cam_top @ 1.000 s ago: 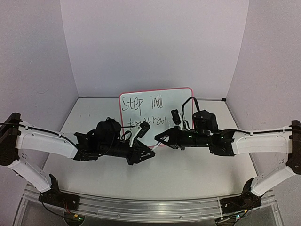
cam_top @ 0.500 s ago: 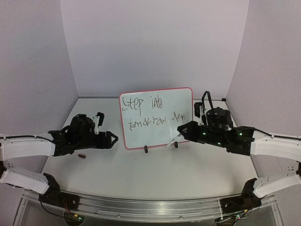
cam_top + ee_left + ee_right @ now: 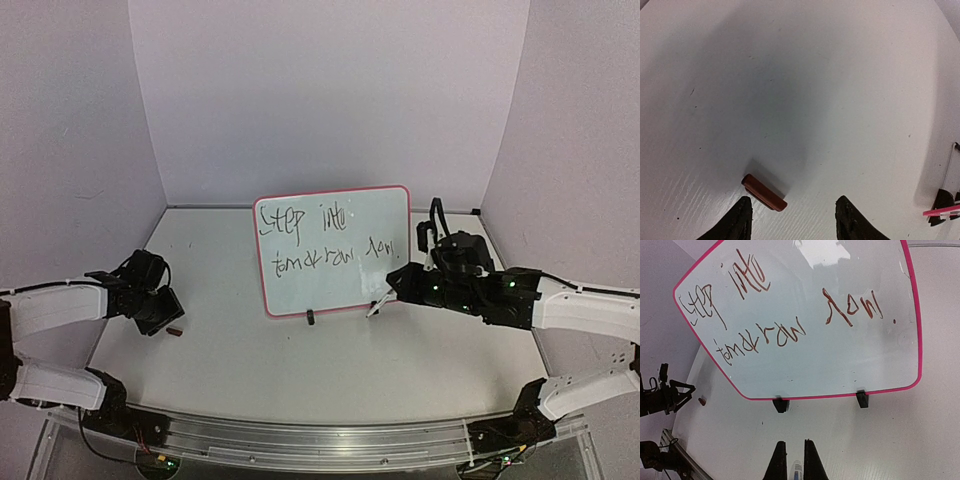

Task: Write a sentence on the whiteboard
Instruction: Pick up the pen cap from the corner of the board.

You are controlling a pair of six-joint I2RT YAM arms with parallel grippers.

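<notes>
The whiteboard (image 3: 340, 288) stands upright on two black clips at the table's middle back. The sentence (image 3: 322, 236) is on it in two lines, "Step into" above "tomorrow now". Both also show in the right wrist view: the board (image 3: 840, 365) and the writing (image 3: 780, 315). My right gripper (image 3: 388, 296) is shut on a white marker (image 3: 374, 309) just before the board's lower right edge, the tip off the surface; the marker (image 3: 798, 473) sits between the fingers (image 3: 796, 460). My left gripper (image 3: 160, 312) is open at the far left, above a small brown cap (image 3: 764, 192).
The brown cap (image 3: 175, 331) lies on the table left of the board. The board's pink corner and a clip (image 3: 941, 201) show at the right edge of the left wrist view. Lilac walls close the back and both sides.
The left arm has drawn back from in front of the board. The left arm swung far left over the brown cap. The word "now" has appeared, and the right gripper is at the board's lower right edge.
</notes>
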